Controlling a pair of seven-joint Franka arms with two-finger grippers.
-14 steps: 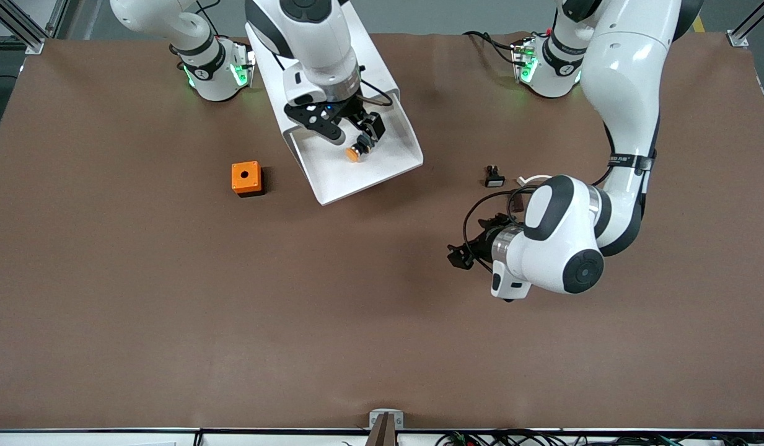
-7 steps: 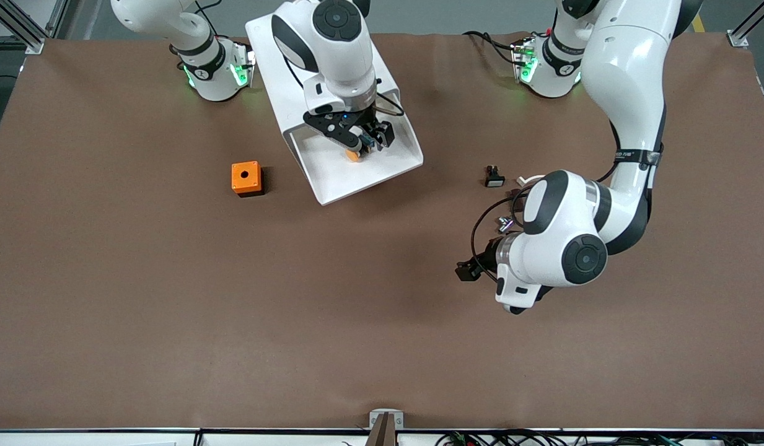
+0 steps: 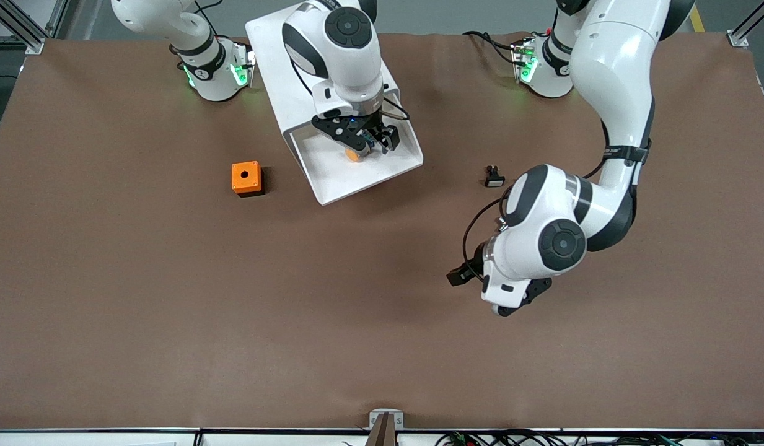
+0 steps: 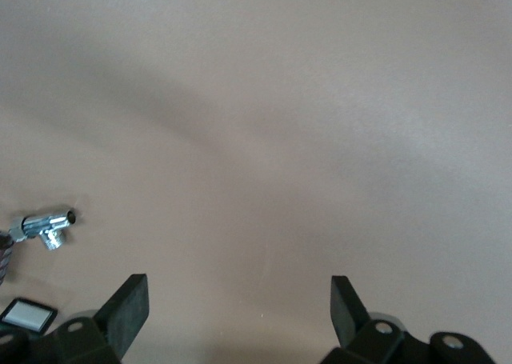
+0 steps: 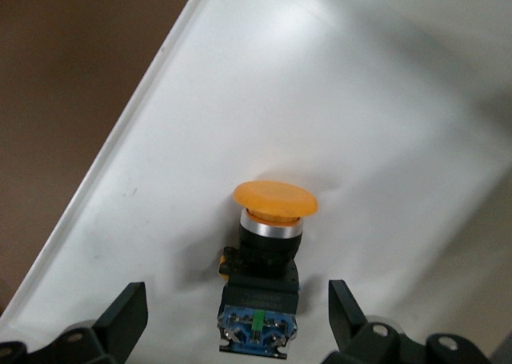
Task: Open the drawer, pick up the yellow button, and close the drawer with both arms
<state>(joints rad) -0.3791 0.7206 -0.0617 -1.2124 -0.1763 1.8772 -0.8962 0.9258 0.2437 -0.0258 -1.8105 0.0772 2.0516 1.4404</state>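
Note:
The drawer (image 3: 370,184) stands pulled out of the white cabinet (image 3: 273,59), and its white floor (image 5: 384,116) fills the right wrist view. In it the button (image 5: 268,252) lies on its side, orange cap (image 3: 353,155) away from the wrist and blue base toward it. My right gripper (image 5: 238,308) is low over the drawer and open. One finger stands on each side of the button's body without touching it. My left gripper (image 4: 238,300) hangs open and empty over bare table toward the left arm's end.
An orange cube with a black hole (image 3: 246,178) sits on the table beside the drawer, toward the right arm's end. A small black part with a white face (image 3: 494,177) and a chrome fitting (image 4: 46,226) lie near the left arm.
My right gripper has come down over the button, so its fingers now straddle it. The left arm's wrist has swung round over the bare table. Both grippers stay open.

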